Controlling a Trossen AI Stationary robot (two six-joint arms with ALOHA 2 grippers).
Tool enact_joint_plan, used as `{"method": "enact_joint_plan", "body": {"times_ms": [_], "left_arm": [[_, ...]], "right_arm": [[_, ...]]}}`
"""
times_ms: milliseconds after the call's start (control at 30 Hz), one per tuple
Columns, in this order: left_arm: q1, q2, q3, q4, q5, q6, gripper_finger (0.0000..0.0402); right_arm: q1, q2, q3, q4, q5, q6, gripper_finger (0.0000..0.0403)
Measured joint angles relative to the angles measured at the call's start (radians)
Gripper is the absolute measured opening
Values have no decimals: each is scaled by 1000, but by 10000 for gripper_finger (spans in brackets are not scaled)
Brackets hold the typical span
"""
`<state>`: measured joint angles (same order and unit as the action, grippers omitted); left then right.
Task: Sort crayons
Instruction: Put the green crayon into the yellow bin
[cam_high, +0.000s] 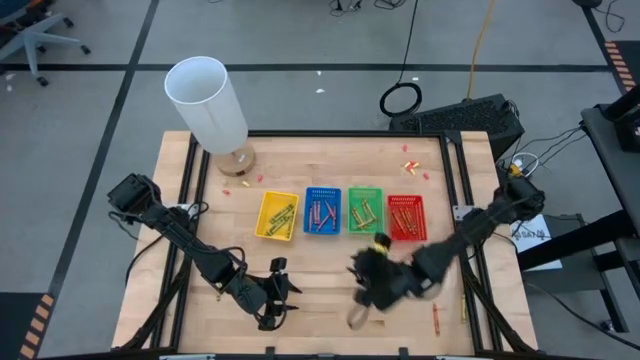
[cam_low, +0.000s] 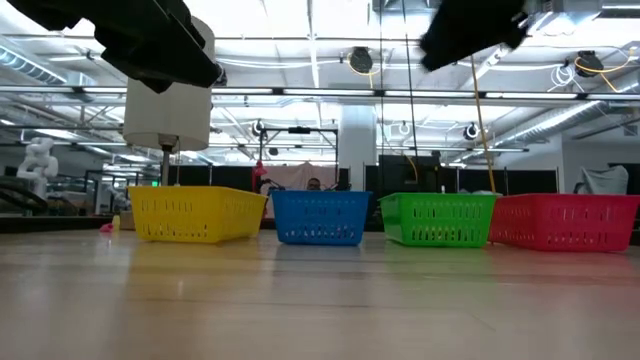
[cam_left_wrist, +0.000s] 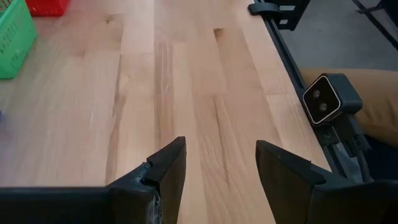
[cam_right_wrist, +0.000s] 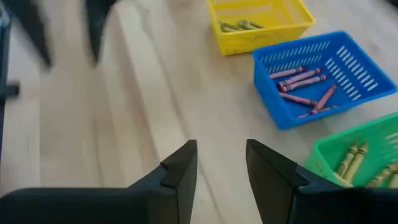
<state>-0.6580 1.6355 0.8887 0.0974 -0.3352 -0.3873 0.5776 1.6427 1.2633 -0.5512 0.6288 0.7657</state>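
Observation:
Four trays stand in a row mid-table: yellow (cam_high: 277, 215), blue (cam_high: 322, 210), green (cam_high: 364, 209) and red (cam_high: 406, 217), each with crayons lying in it. The right wrist view shows pinkish-red crayons (cam_right_wrist: 305, 84) in the blue tray and olive-green ones (cam_right_wrist: 351, 158) in the green tray. One loose reddish crayon (cam_high: 436, 318) lies on the table near its near right corner. My right gripper (cam_high: 362, 280) hovers open and blurred just near of the green tray, nothing between its fingers (cam_right_wrist: 180, 171). My left gripper (cam_high: 285, 290) stands open over bare wood, near of the yellow tray.
A tall white cylinder (cam_high: 208, 100) on a wooden foot stands at the far left corner. Small red-pink scraps (cam_high: 410, 165) lie far of the trays. A small camera (cam_left_wrist: 329, 99) sits at the near edge. Bare wood lies between the trays and the near edge.

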Motion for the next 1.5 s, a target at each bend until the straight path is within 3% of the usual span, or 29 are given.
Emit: {"method": "enact_joint_plan", "body": {"times_ms": [133, 267, 467, 633, 867, 1133, 1500], "left_arm": [[-12, -39, 24, -56, -42, -53, 192], [-42, -91, 22, -221, -120, -200, 192], [-82, -175, 21, -559, -122, -583, 192], [-85, -222, 21, -821, -19, -892, 192], [-94, -228, 21, -1027, 210, -1254, 192], [-144, -228, 24, -1131, 274, -1634, 192], [-197, -161, 34, -1179, 373, -1859, 192]], "right_arm": [[138, 24, -16, -21, 180, -2, 121], [209, 61, -42, -16, 329, 6, 121], [212, 136, -104, 66, 470, 4, 121], [167, 206, -112, 87, 470, -42, 121], [155, 269, -112, 141, 474, -130, 121], [155, 330, -112, 267, 469, -163, 121], [157, 350, -112, 316, 360, -166, 121]]}}
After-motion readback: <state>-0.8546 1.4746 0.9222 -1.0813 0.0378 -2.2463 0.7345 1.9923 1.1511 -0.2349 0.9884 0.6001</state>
